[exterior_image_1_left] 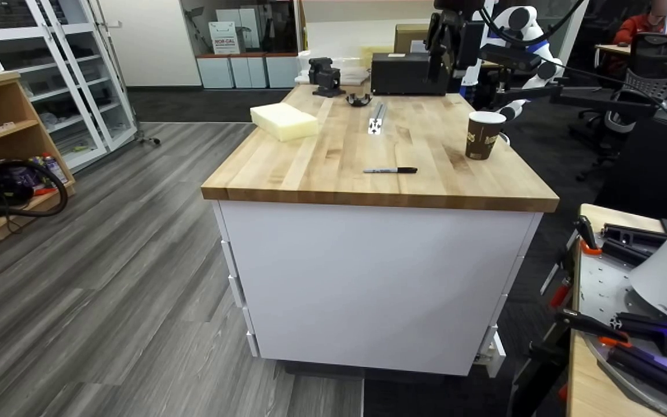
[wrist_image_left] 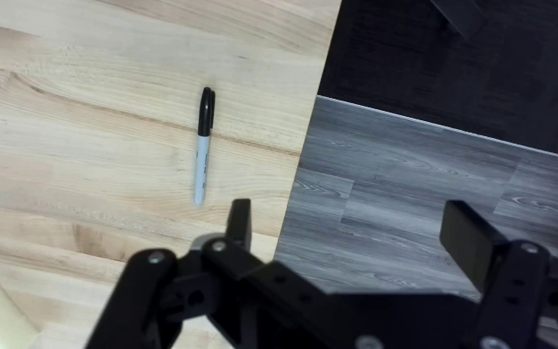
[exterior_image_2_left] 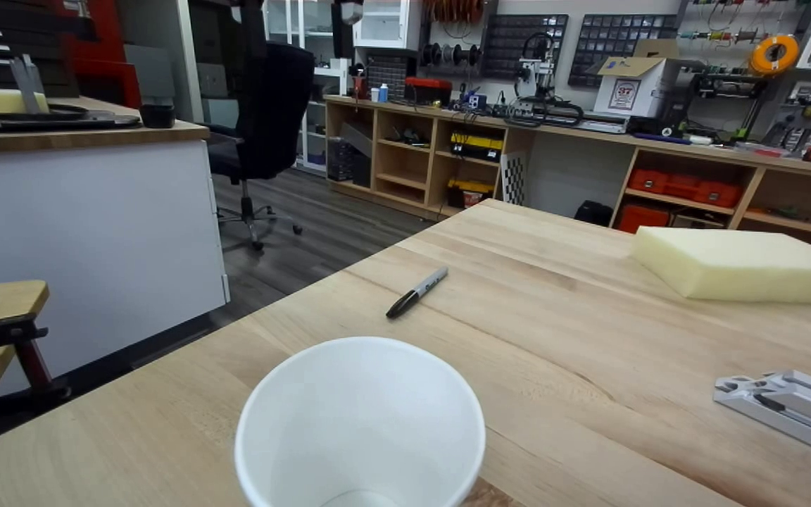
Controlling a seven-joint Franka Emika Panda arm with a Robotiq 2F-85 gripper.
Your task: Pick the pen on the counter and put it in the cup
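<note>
In the wrist view, the capped marker (wrist_image_left: 203, 145) is seen on the butcher-block tabletop (wrist_image_left: 90, 160), up and left of the widely spread fingers (wrist_image_left: 468, 242), its long axis laid nearly square to their closing line.

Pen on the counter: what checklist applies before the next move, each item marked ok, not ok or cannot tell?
1. Pen on counter, touching nothing else: ok.
2. Gripper open: ok.
3. Gripper lined up with pen: not ok; pen lies left of its opening in the wrist view.
4. Cup upright on counter: ok.
5. Cup empty: cannot tell; an exterior view cuts off part of its bottom.
</note>
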